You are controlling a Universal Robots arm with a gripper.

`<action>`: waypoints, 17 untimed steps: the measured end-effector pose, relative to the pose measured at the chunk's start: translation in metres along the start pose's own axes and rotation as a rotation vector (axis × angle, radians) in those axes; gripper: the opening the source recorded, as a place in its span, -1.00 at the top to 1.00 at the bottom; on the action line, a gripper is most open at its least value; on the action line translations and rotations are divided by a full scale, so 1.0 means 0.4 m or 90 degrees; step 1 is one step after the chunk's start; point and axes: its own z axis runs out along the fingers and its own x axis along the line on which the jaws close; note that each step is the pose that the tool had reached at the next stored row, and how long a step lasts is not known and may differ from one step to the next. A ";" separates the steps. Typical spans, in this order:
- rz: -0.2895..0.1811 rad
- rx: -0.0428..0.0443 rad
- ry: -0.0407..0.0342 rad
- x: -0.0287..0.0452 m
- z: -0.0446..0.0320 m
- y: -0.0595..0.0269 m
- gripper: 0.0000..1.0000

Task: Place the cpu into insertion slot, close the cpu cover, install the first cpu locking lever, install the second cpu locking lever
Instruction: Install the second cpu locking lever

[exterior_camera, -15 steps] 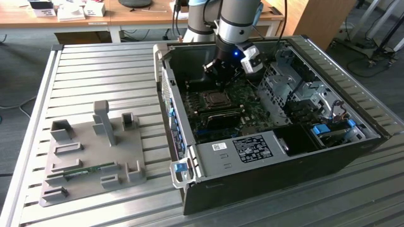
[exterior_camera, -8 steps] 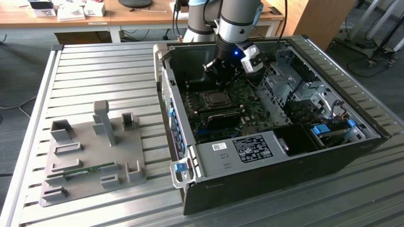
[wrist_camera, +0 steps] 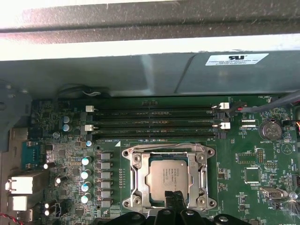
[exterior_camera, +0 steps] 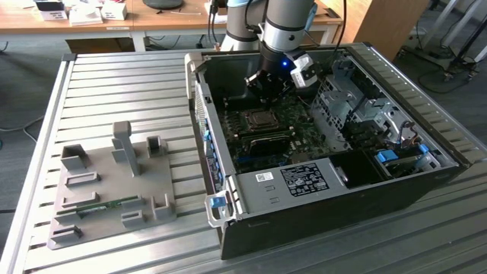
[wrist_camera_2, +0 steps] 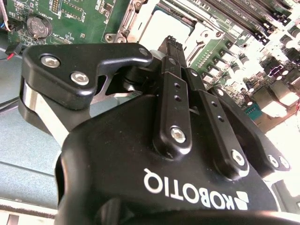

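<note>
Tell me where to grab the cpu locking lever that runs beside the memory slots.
Pinch the straight wire run of the cpu locking lever, between the cpu cover and the memory slots. Come from above, probably, closing across the wire: it is thin and lies flat and low. Its free end isn't clear.

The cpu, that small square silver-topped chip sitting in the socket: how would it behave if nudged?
The small flat square silver-topped cpu looks thin, rigid and probably light. Lying flat inside the silver metal-framed insertion slot, it likely would not slide far or tip. The black gripper hangs just over its edge; it is probably fragile underneath.
</note>
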 end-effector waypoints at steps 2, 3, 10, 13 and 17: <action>0.000 0.0000 0.0000 0.000 0.000 0.000 0.79; 0.000 0.0002 0.0001 0.000 -0.001 0.000 0.79; 0.000 0.0000 0.0000 0.000 -0.002 0.000 0.79; 0.000 0.0001 0.0001 0.000 -0.003 0.000 0.79; 0.000 0.0001 0.0001 0.000 -0.008 0.000 0.79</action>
